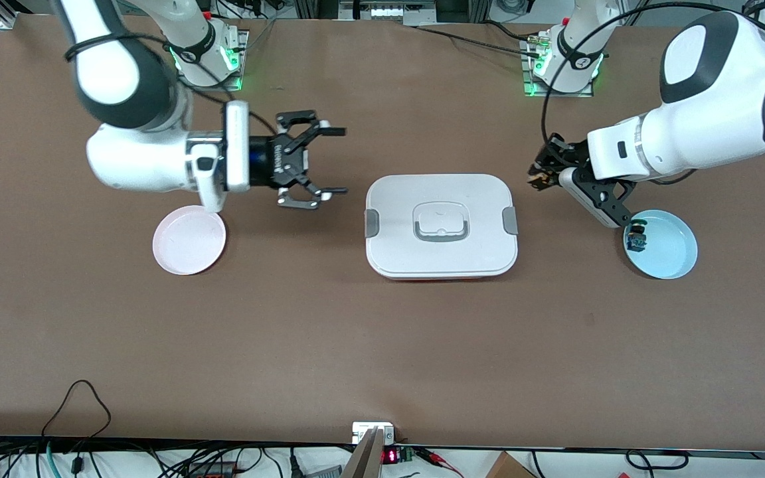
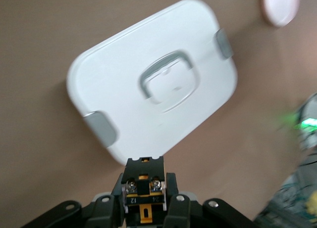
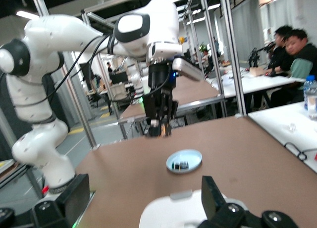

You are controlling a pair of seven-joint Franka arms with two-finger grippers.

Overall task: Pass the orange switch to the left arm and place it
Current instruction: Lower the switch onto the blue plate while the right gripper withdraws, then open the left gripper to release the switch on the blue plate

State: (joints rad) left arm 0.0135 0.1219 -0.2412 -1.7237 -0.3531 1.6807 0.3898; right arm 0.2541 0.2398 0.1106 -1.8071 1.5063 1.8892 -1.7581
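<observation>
The orange switch point(image 1: 542, 179) is held in my left gripper point(image 1: 537, 174), which is shut on it above the bare table between the box point(image 1: 396, 232) and the blue plate point(image 1: 673, 247). In the left wrist view the switch's black and yellow body point(image 2: 143, 186) sits between the fingers, with the white box point(image 2: 114, 84) ahead of it. My right gripper point(image 1: 341, 162) is open and empty, level, pointing at the box from the right arm's end. In the right wrist view its open fingers point(image 3: 214, 198) frame the box point(image 3: 168, 213) and the left gripper point(image 3: 159, 125).
A green-capped switch point(image 1: 636, 239) lies in the blue plate, under the left arm's wrist. An empty pink plate point(image 1: 189, 240) lies below the right arm's wrist, toward the right arm's end. Bare table lies nearer the front camera than the box.
</observation>
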